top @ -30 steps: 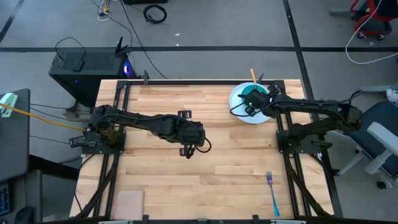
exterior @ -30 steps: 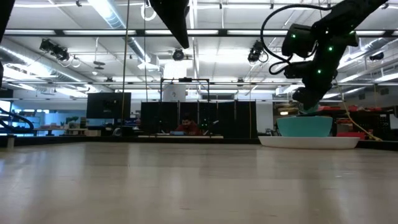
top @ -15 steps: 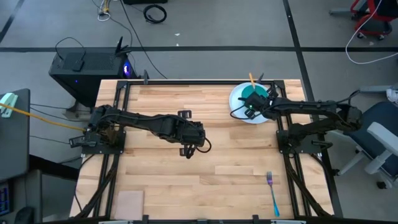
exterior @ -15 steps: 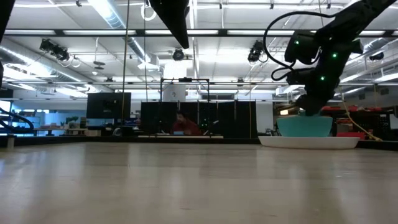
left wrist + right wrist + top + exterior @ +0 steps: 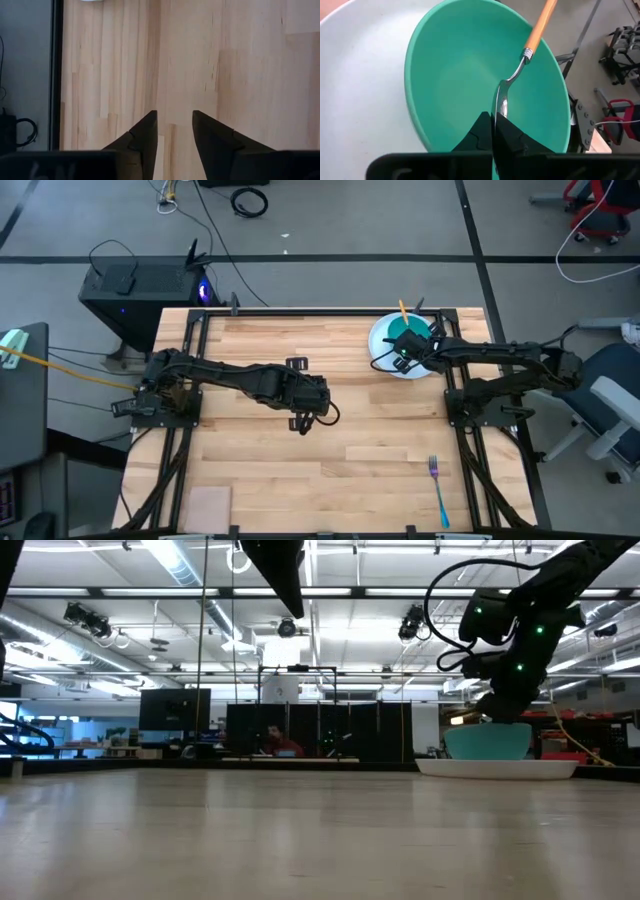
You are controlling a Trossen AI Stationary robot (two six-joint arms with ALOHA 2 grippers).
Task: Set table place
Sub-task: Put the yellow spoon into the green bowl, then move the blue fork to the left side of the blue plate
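A round white plate (image 5: 385, 350) sits at the table's far right with a teal bowl (image 5: 410, 330) standing on it. An orange-handled metal spoon (image 5: 403, 308) lies in the bowl, its handle (image 5: 541, 22) reaching out over the bowl's far rim. My right gripper (image 5: 405, 350) is over the bowl's near side and is shut on the spoon. A blue-handled fork (image 5: 438, 490) lies flat near the table's front right. My left gripper (image 5: 300, 420) hovers open over bare wood at mid-table, its fingers (image 5: 145, 135) apart and empty. My right gripper pinches the spoon's metal head (image 5: 502, 97) between its two fingers. The fingers slant down from the near side and lie along the spoon. The spoon stretches away across the teal bowl (image 5: 470, 70). I cannot tell whether it rests on the bowl's rim.
A tan rectangular pad (image 5: 208, 505) lies at the table's front left corner. Black rails (image 5: 195, 330) edge the tabletop. Bare wood (image 5: 370, 430) lies between the plate and the fork.
My right gripper has drawn back a little toward the table's near-left and sunk slightly toward the bowl, so more of the teal bowl shows from above. The spoon's handle has shifted a little with it.
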